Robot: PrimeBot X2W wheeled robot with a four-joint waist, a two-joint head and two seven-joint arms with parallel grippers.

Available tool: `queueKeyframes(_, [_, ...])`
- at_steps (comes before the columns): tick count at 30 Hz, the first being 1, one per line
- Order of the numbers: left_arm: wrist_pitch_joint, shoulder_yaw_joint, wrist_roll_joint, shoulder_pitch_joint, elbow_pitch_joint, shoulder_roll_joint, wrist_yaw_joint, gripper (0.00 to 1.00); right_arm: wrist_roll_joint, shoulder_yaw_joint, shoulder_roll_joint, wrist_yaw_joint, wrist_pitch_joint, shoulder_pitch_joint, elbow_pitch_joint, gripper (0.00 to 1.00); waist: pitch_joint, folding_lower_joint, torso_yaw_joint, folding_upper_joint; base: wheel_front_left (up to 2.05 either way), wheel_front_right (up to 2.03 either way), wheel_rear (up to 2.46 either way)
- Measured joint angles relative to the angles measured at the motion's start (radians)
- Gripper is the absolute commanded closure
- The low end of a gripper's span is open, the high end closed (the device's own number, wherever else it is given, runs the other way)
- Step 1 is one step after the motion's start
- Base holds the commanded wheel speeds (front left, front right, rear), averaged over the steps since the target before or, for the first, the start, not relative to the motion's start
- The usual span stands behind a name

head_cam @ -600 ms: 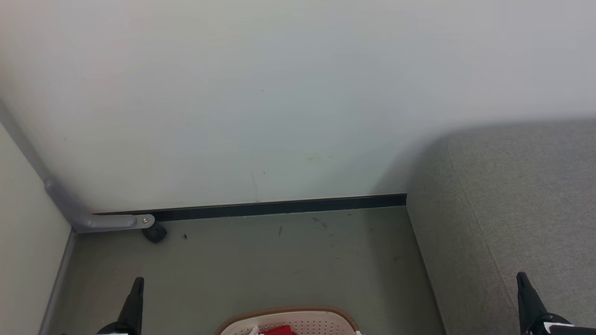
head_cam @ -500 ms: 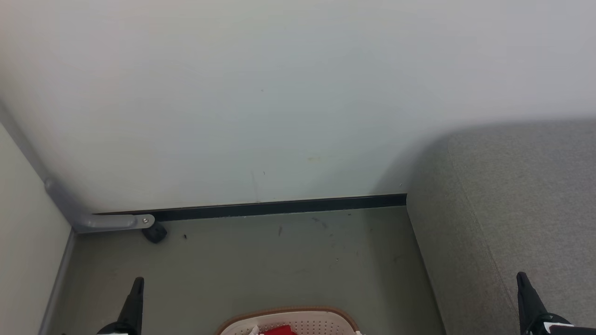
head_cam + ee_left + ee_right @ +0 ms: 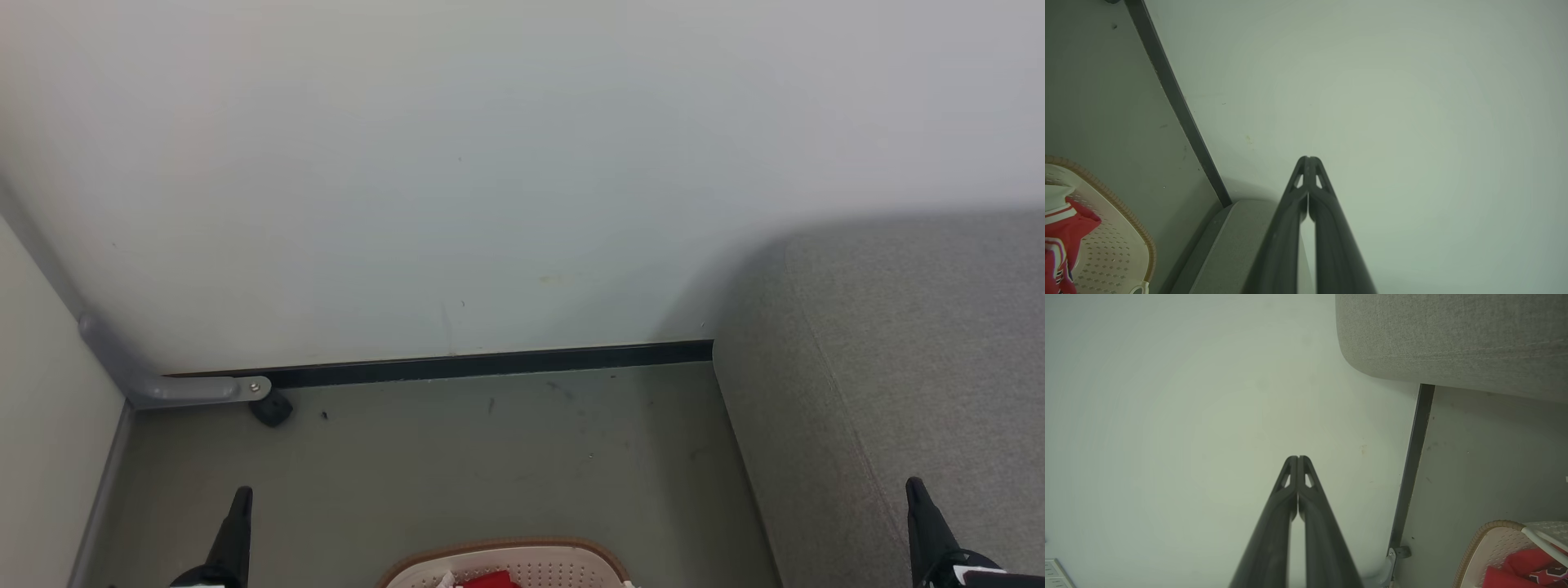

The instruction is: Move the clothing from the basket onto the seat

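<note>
On the floor (image 3: 490, 457) beside the seat (image 3: 898, 343), the basket (image 3: 539, 562) holds red clothing (image 3: 488, 581); left hand (image 3: 1308, 158) and right hand (image 3: 1297, 457) are pinched closed, empty.

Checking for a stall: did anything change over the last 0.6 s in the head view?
Nothing visibly changed. The left gripper and right gripper sit in the same lower corners with their fingers together. The clothing is still in the basket, beside the seat.

The right claw (image 3: 1298, 457) is pointing at the wall (image 3: 1167, 396), fingers (image 3: 1274, 531) pressing together; clothing (image 3: 1523, 567) is lying in the basket (image 3: 1490, 543), apart from the seat (image 3: 1453, 335).
</note>
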Motion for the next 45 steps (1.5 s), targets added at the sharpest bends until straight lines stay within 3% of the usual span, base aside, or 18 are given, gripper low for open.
queueKeyframes(45, [0.000,0.000,0.000,0.000,0.000,0.000,0.000,1.00,0.000,0.000,0.000,0.000,0.000,0.000,0.000,1.00,0.000,0.0000,0.000,0.0000,0.00,0.00,0.00])
